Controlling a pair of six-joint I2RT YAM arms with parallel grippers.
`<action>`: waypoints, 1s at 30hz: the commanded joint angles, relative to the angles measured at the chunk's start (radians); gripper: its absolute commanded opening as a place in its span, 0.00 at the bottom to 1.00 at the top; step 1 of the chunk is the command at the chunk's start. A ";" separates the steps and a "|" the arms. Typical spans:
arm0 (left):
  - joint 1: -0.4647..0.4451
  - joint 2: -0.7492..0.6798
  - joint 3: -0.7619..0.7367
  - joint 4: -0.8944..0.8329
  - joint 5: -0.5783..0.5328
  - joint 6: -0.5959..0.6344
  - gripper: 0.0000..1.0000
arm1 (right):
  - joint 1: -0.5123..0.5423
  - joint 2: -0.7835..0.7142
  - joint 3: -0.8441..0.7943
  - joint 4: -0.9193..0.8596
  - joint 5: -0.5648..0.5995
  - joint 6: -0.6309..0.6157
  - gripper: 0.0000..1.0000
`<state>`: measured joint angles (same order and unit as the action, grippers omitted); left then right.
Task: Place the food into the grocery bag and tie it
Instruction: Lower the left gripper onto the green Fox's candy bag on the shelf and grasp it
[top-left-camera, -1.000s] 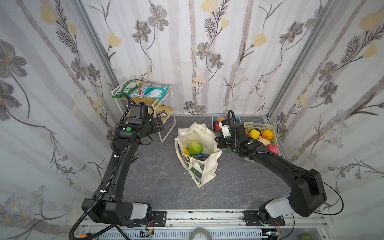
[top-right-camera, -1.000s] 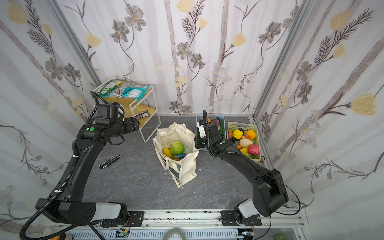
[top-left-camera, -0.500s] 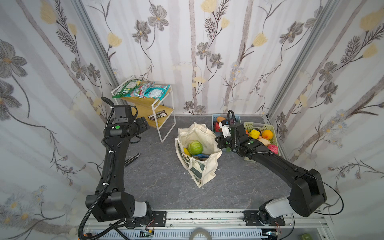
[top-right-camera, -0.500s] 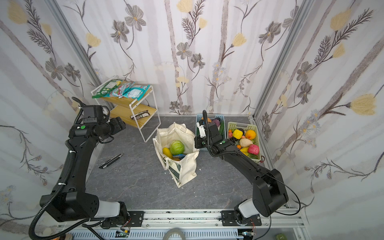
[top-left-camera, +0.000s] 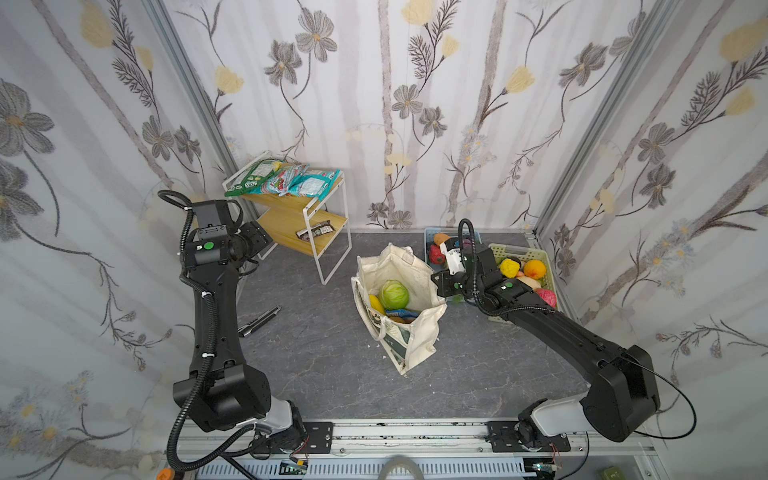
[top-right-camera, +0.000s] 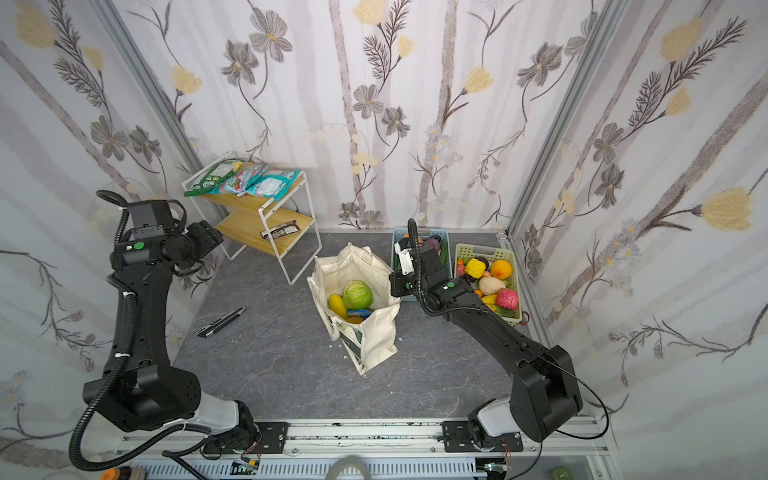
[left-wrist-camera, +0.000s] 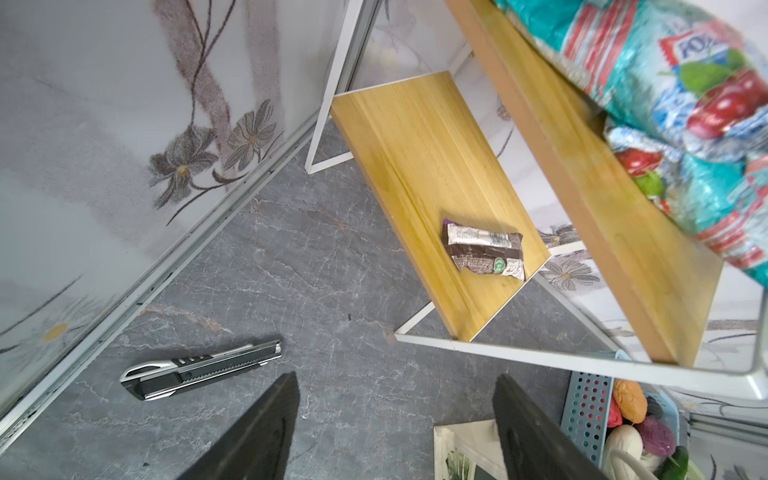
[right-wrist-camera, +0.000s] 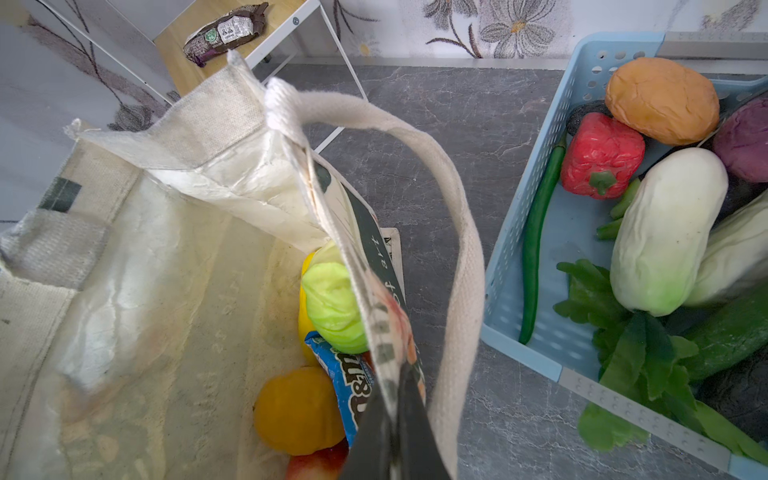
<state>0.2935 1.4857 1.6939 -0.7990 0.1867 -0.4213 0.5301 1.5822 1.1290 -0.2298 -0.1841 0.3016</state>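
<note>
The cream grocery bag (top-left-camera: 409, 332) (top-right-camera: 370, 332) stands open in the middle of the floor. Inside lie a green cabbage (top-left-camera: 393, 294) (right-wrist-camera: 332, 303), a yellow fruit (top-left-camera: 376, 303), an orange fruit (right-wrist-camera: 297, 409) and a blue snack packet (right-wrist-camera: 345, 374). My right gripper (top-left-camera: 436, 282) (right-wrist-camera: 392, 415) is shut on the bag's right rim, beside the strap handle (right-wrist-camera: 461, 249). Far to the left my left gripper (top-left-camera: 259, 239) (left-wrist-camera: 397, 415) hangs open and empty above the floor, beside the rack. More snack packets (top-left-camera: 286, 180) (left-wrist-camera: 685, 104) lie on the rack's top shelf.
The white-framed wooden rack (top-left-camera: 328, 249) holds a brown bar (top-left-camera: 316, 230) (left-wrist-camera: 484, 249) on its lower shelf. A utility knife (top-left-camera: 259, 320) (left-wrist-camera: 199, 370) lies on the floor at the left. A blue basket (right-wrist-camera: 515, 199) and a pale green basket (top-left-camera: 517, 249) of toy produce stand at the back right.
My left arm has swung left, drawing its open gripper away from the rack. The right arm and the bag have not moved.
</note>
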 joint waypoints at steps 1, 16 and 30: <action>0.010 0.016 0.032 0.058 0.010 -0.057 0.76 | 0.004 0.005 0.012 0.028 -0.016 -0.010 0.00; 0.039 0.083 0.041 0.333 0.059 -0.384 0.78 | 0.004 -0.006 0.003 0.035 -0.019 -0.015 0.00; 0.045 0.170 0.077 0.534 0.155 -0.617 0.78 | 0.005 0.001 -0.003 0.041 -0.020 -0.016 0.00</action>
<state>0.3359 1.6451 1.7519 -0.3565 0.3187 -0.9730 0.5354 1.5818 1.1294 -0.2283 -0.1879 0.2928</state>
